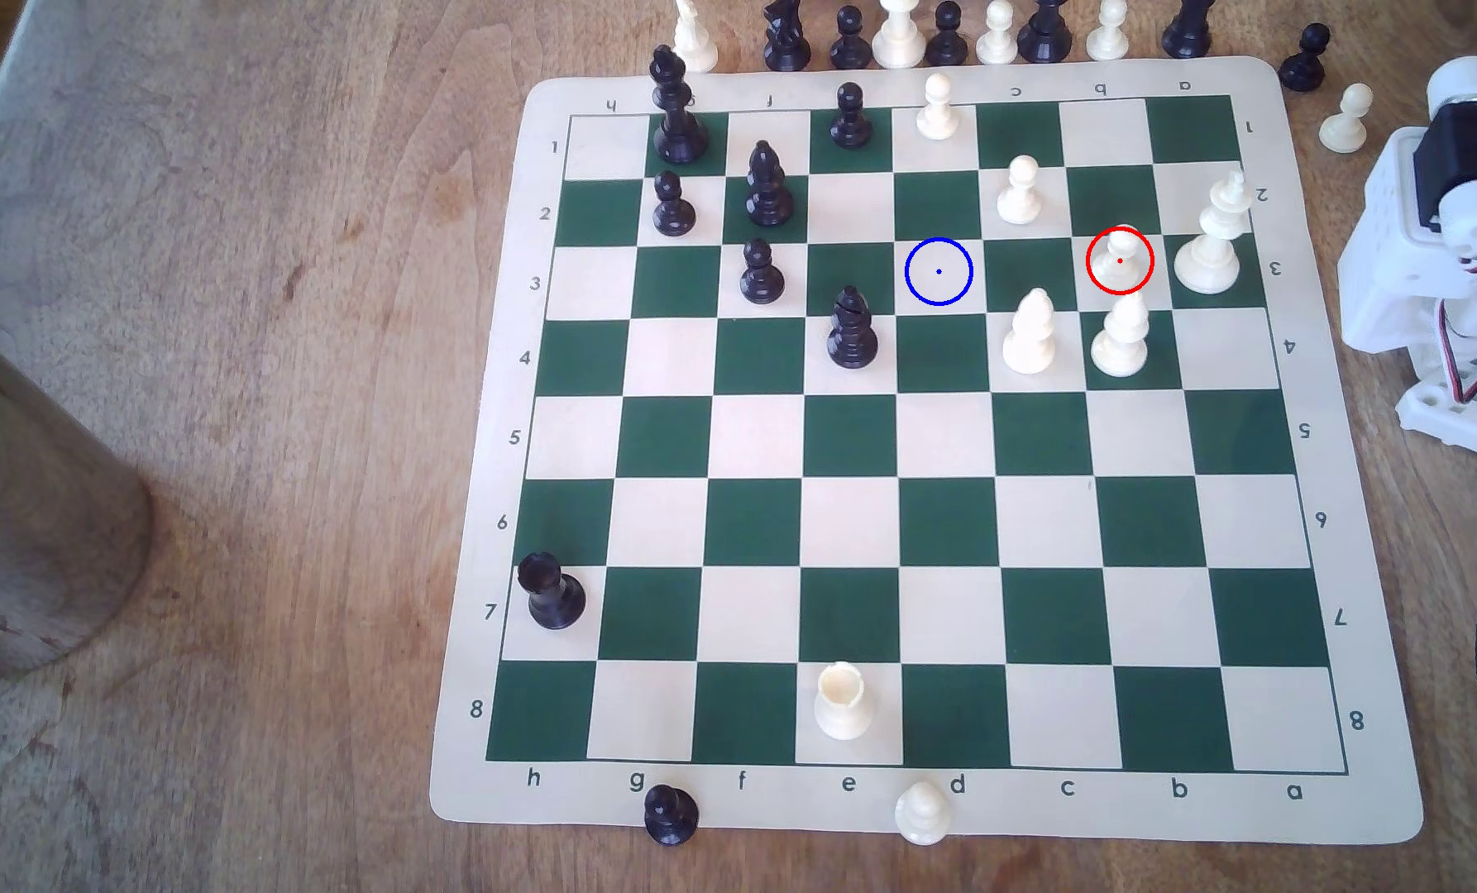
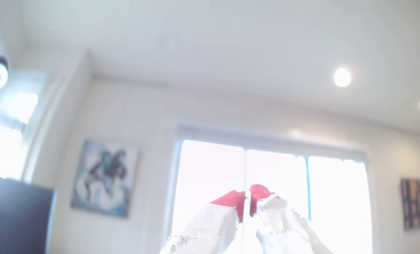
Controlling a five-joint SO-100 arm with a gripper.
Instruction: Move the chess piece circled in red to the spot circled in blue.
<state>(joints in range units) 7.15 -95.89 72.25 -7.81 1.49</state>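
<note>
— Where do we find the pawn?
— Red-ringed on b3 of the chessboard, a cream king just beside it toward the a-file edge and a cream bishop close in front on b4.
— And the blue-ringed square?
— d3, bare; c3 between them stands open too.
— The surface?
— We see worn wood, with the mat's files lettered a–h and ranks numbered 1–8.
— Our pincer?
— Red tips nearly together, gripping nothing, aimed at a bright window and white ceiling.
</note>
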